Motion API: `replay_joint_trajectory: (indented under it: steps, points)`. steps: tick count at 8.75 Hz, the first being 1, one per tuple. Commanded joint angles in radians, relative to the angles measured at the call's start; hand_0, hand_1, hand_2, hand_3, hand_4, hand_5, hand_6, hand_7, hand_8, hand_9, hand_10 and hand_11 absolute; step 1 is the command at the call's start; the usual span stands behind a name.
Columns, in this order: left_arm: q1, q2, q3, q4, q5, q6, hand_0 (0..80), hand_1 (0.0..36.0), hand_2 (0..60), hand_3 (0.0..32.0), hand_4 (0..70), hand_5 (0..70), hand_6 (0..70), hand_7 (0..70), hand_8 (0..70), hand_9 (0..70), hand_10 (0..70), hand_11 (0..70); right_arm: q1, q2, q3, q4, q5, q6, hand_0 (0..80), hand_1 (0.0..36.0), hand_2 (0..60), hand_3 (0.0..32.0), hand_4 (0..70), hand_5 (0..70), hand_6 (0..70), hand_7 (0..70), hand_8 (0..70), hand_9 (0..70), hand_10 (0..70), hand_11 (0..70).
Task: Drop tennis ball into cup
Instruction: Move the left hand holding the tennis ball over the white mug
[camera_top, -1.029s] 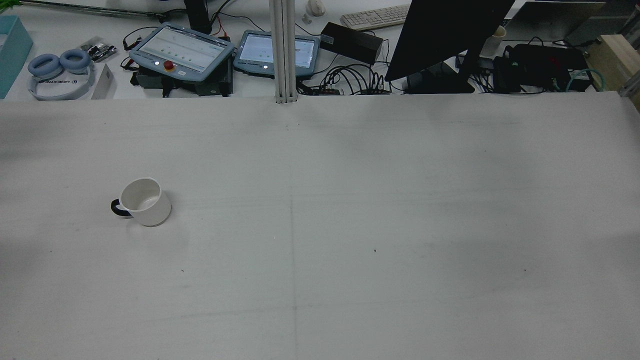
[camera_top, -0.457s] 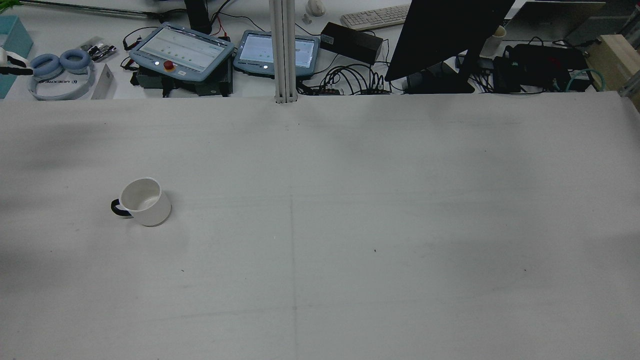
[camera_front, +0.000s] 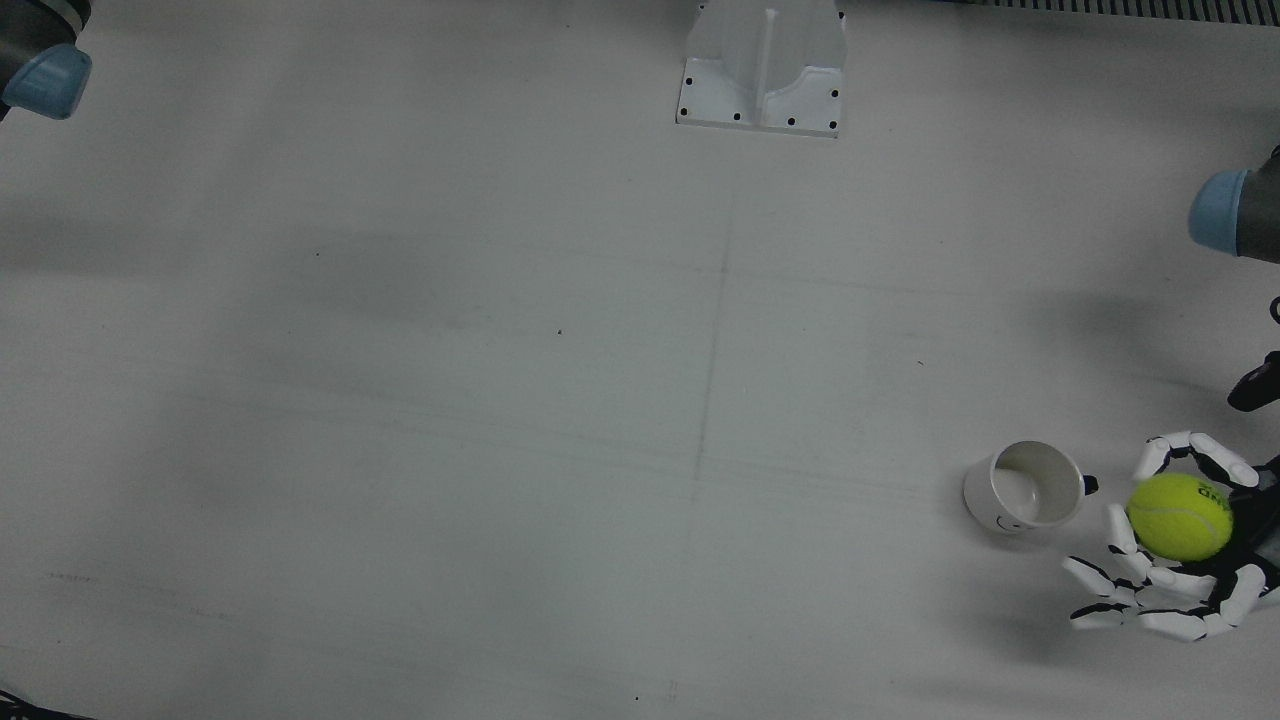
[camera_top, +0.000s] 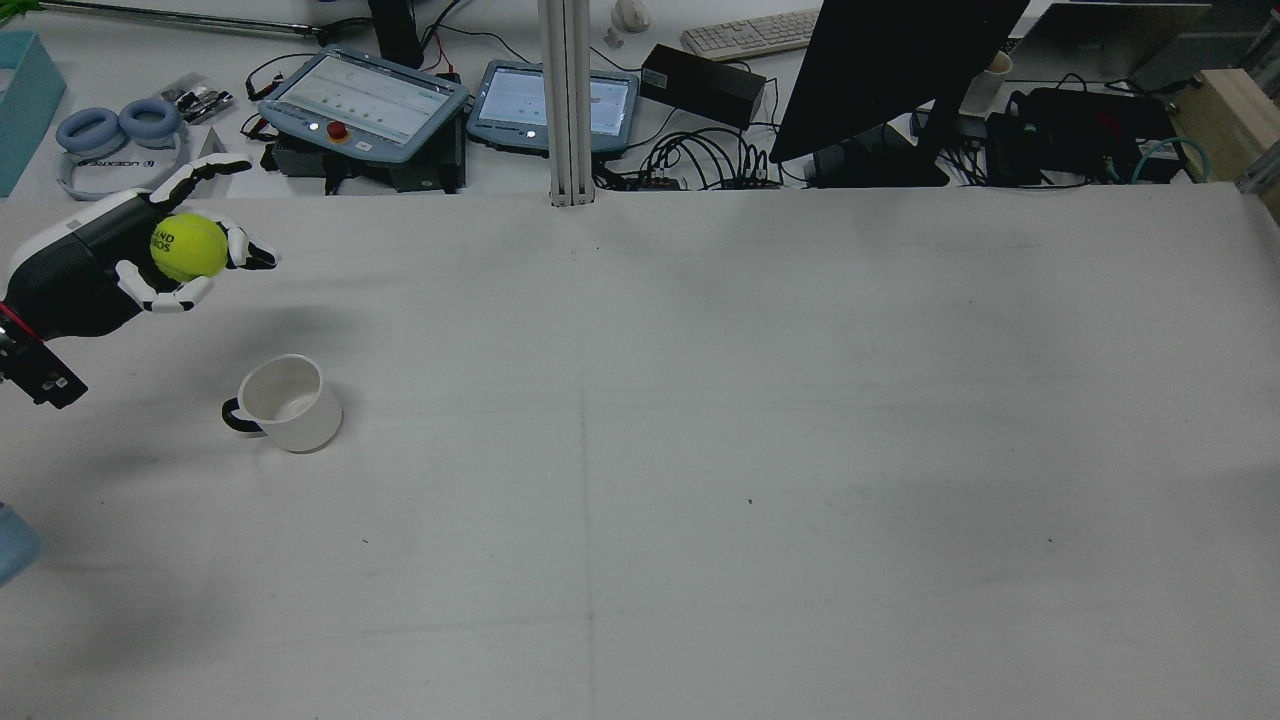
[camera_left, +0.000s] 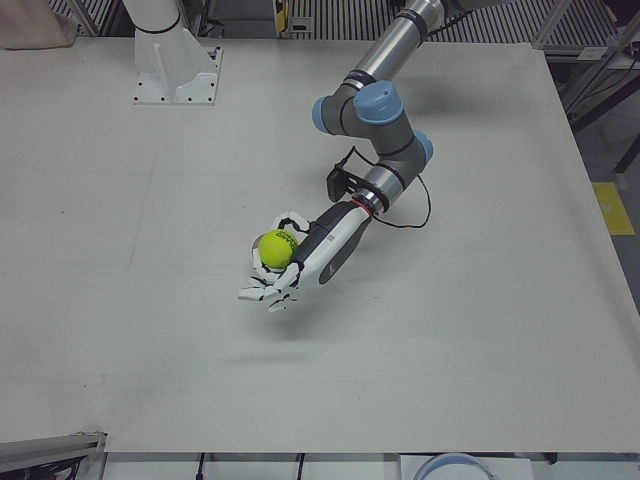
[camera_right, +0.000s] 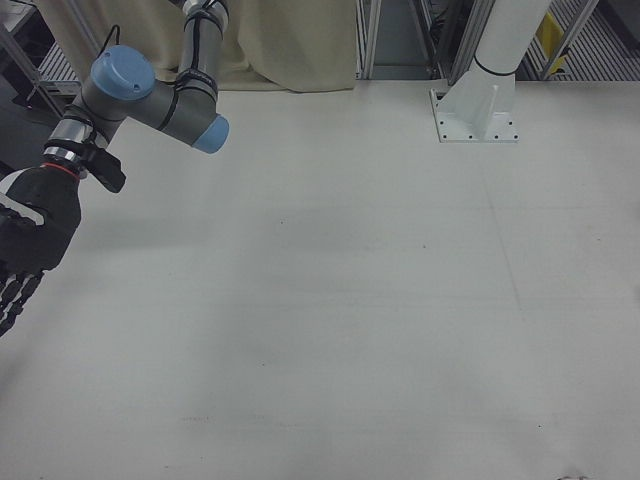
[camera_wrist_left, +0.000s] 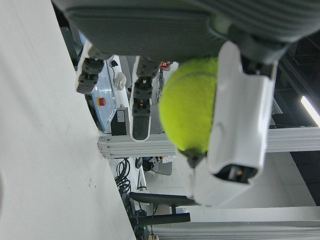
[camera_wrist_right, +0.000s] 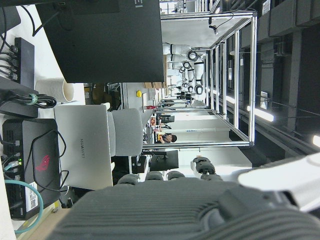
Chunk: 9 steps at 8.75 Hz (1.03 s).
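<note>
A white cup (camera_top: 290, 403) with a black handle stands upright on the left side of the table; it also shows in the front view (camera_front: 1025, 487). My left hand (camera_top: 150, 250) is shut on a yellow-green tennis ball (camera_top: 188, 247) and holds it in the air, to the left of the cup and farther from the robot. The front view shows the ball (camera_front: 1180, 516) in the hand (camera_front: 1170, 560) just beside the cup's handle side. The left hand view shows the ball (camera_wrist_left: 192, 107) against the fingers (camera_wrist_left: 240, 120). My right hand (camera_right: 25, 245) hangs empty at the right-front view's left edge.
Beyond the table's far edge lie headphones (camera_top: 110, 140), two teach pendants (camera_top: 365, 100), cables, and a black monitor (camera_top: 890, 70). An aluminium post (camera_top: 566, 100) stands at the far edge. A white pedestal (camera_front: 762, 65) sits at the robot's side.
My left hand has come into the rear view from the left edge with the tennis ball in it and now hovers near the cup. The cup has not moved.
</note>
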Motion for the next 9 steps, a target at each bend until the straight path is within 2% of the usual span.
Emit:
replay_joint_trajectory:
  steps: [1,2,4,5,6,7,8,9]
  points:
    - [0.091,-0.002,-0.012,0.01,-0.038,0.03,80.0,36.0,60.0,29.6,0.0,28.3,66.9,54.9,33.9,31.9,7.5,15.2,0.0,0.0,0.0,0.0,0.0,0.0,0.0,0.0,0.0,0.0,0.0,0.0,0.0,0.0,0.0,0.0,0.0,0.0]
    - [0.114,-0.002,-0.009,0.01,-0.059,0.03,80.0,36.0,60.0,29.8,0.0,28.9,69.5,53.7,34.3,31.4,7.5,15.2,0.0,0.0,0.0,0.0,0.0,0.0,0.0,0.0,0.0,0.0,0.0,0.0,0.0,0.0,0.0,0.0,0.0,0.0]
    - [0.116,0.0,-0.006,0.01,-0.061,0.033,80.0,36.0,57.6,29.8,0.0,27.7,65.2,52.2,32.9,30.3,7.0,14.3,0.0,0.0,0.0,0.0,0.0,0.0,0.0,0.0,0.0,0.0,0.0,0.0,0.0,0.0,0.0,0.0,0.0,0.0]
    - [0.116,0.001,-0.001,0.004,-0.059,0.033,80.0,36.0,52.8,30.2,0.0,22.5,45.6,47.2,26.3,25.3,6.5,13.4,0.0,0.0,0.0,0.0,0.0,0.0,0.0,0.0,0.0,0.0,0.0,0.0,0.0,0.0,0.0,0.0,0.0,0.0]
    - [0.116,0.006,0.002,-0.001,-0.059,0.035,75.7,36.0,46.7,30.0,0.0,20.5,42.0,33.4,21.2,16.2,5.3,11.4,0.0,0.0,0.0,0.0,0.0,0.0,0.0,0.0,0.0,0.0,0.0,0.0,0.0,0.0,0.0,0.0,0.0,0.0]
    - [0.116,0.009,0.008,-0.006,-0.061,0.036,61.9,34.6,43.2,27.8,0.0,19.3,42.5,15.5,15.1,5.3,4.2,9.4,0.0,0.0,0.0,0.0,0.0,0.0,0.0,0.0,0.0,0.0,0.0,0.0,0.0,0.0,0.0,0.0,0.0,0.0]
    - [0.117,0.012,0.008,-0.013,-0.059,0.036,56.2,30.4,38.4,27.2,0.0,15.3,29.1,10.8,9.9,1.2,3.7,8.3,0.0,0.0,0.0,0.0,0.0,0.0,0.0,0.0,0.0,0.0,0.0,0.0,0.0,0.0,0.0,0.0,0.0,0.0]
    - [0.117,0.03,0.008,-0.028,-0.059,0.036,53.3,28.1,32.6,27.2,0.0,11.0,12.8,11.1,5.9,0.9,3.5,7.7,0.0,0.0,0.0,0.0,0.0,0.0,0.0,0.0,0.0,0.0,0.0,0.0,0.0,0.0,0.0,0.0,0.0,0.0]
